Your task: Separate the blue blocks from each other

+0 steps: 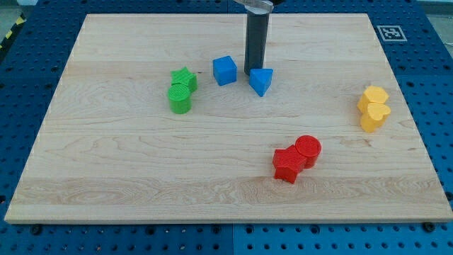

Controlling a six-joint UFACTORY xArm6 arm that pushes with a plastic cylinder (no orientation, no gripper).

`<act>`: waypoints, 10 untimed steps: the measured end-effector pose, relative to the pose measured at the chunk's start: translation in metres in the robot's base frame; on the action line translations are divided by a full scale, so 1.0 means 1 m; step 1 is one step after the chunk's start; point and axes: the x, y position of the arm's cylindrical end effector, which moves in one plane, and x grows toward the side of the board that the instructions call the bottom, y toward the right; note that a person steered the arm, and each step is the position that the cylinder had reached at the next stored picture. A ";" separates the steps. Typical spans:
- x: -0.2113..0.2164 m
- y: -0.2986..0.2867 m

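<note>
A blue cube [224, 70] sits in the upper middle of the wooden board [106, 177]. A blue triangular block [260, 81] lies to its right, a short gap apart. My tip [253, 71] is at the end of the dark rod, between the two blue blocks, touching the upper left edge of the blue triangular block and a little to the right of the cube.
A green star block [185, 78] and a green cylinder [180, 98] touch at the left. A red cylinder [308, 149] and a red star-like block [287, 164] touch at the lower right. Two yellow blocks [373, 97] [374, 116] touch at the far right.
</note>
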 end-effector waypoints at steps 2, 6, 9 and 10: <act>0.014 -0.004; 0.008 -0.081; -0.006 -0.103; 0.009 -0.086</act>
